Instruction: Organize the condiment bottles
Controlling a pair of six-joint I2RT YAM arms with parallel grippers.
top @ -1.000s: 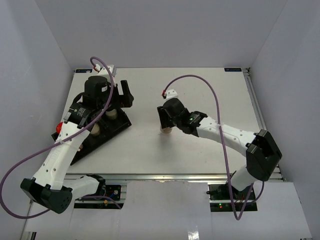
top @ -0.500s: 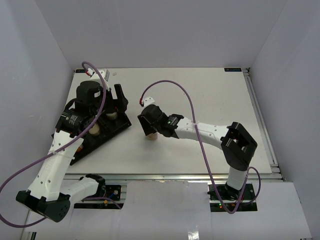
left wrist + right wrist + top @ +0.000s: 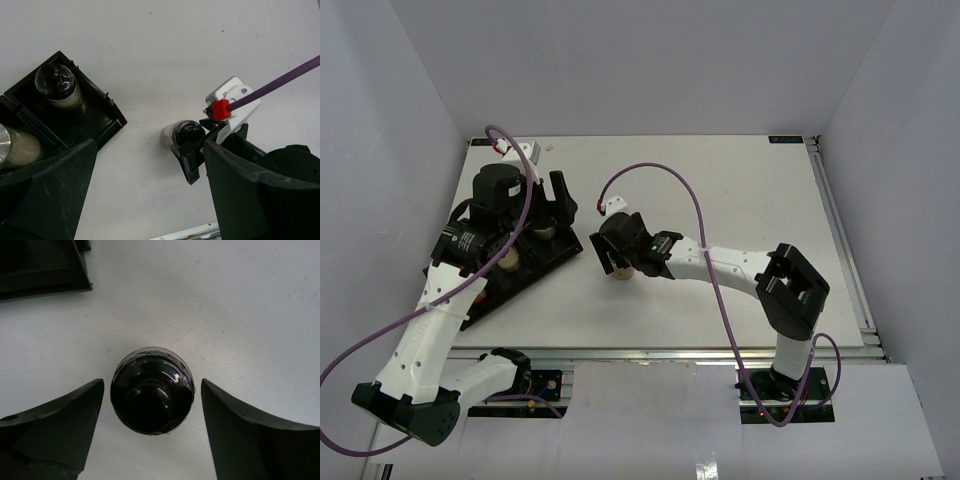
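A black-capped spice jar (image 3: 622, 272) with pale contents stands upright on the table just right of the black tray (image 3: 556, 258). My right gripper (image 3: 617, 258) is open, one finger on each side of the jar with a gap on both sides; the right wrist view shows its cap (image 3: 151, 390) between the fingers (image 3: 55, 425). My left gripper (image 3: 542, 205) is open and empty above the tray's far end. In the tray stand a black-capped jar (image 3: 57, 85) and a silvery-capped jar (image 3: 12, 145). The left wrist view also shows the table jar (image 3: 180, 134).
The tray lies diagonally at the table's left side, its corner (image 3: 45, 270) close to the standing jar. The right arm's purple cable (image 3: 660, 175) loops over the table's middle. White walls enclose the table on three sides.
The right gripper and the black-capped jar are further left than a second ago, closer to the tray. The left arm has swung slightly left over the tray.
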